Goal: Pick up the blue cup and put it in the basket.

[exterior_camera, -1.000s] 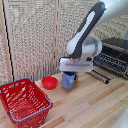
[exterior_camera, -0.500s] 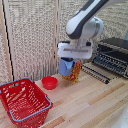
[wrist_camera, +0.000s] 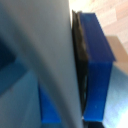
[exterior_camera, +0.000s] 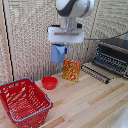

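The white arm hangs vertically, its gripping mechanism [exterior_camera: 59, 46] clamped on the blue drinking vessel [exterior_camera: 58, 53], held clear above the wooden table [exterior_camera: 90, 102]. The red receptacle [exterior_camera: 24, 102] sits at the mug's seven o'clock, well apart.

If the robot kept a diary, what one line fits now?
phase: carrying | gripper: shut on blue mug, lifted off table | red basket: not yet reached

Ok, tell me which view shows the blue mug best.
The exterior view: the blue mug hangs whole below the end effector, above the table. The wrist view shows only a blurred pale surface against blue fingers.
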Controlling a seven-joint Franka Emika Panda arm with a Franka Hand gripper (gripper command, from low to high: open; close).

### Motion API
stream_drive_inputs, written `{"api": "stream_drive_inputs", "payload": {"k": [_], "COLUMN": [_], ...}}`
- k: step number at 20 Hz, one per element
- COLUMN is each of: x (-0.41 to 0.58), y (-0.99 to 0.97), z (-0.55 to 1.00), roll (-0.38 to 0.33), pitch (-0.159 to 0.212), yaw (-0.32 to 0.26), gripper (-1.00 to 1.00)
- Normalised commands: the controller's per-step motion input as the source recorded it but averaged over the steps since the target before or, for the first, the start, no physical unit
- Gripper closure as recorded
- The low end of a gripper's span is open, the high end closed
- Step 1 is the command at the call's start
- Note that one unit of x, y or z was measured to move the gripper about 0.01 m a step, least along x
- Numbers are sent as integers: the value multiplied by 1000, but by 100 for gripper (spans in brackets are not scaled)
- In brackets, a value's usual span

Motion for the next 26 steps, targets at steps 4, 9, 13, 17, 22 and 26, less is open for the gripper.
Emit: {"api": "stream_drive_inputs", "payload": {"k": [4, 9, 13, 17, 22, 26], "x": [74, 14, 0, 0, -7, 0], "y": [924, 961, 981, 989, 834, 587], "z": [537, 305, 56, -319, -839, -849], "roll": [0, -8, -30, -85, -160, -157], "pitch": [23, 0, 0, 0, 28, 127], "yaw": [0, 0, 0, 0, 14, 59], "gripper": [100, 100, 100, 100, 100, 100]}}
